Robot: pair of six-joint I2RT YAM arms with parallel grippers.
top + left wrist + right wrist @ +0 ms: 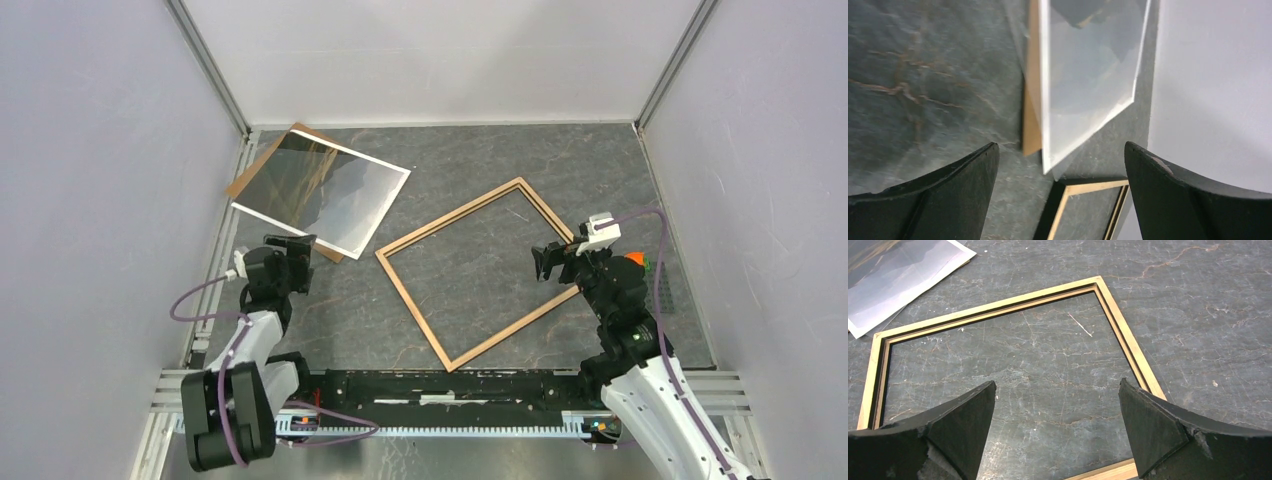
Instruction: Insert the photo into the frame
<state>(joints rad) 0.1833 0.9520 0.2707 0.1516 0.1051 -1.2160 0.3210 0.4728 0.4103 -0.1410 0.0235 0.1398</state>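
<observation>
Left pincer [1061,165], right pincer [1058,400] wide, empty; glossy white-bordered rectangular photo [320,190] upper left: likely flimsy, slick, best pinched at near corner.

photo [320,195] beside frame [450,215], narrow gap between

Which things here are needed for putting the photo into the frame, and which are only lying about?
Needed:
- photo
- frame

Only lying about:
- brown backing board, partly under the photo
- small orange-green thing, far right, too small to identify
</observation>
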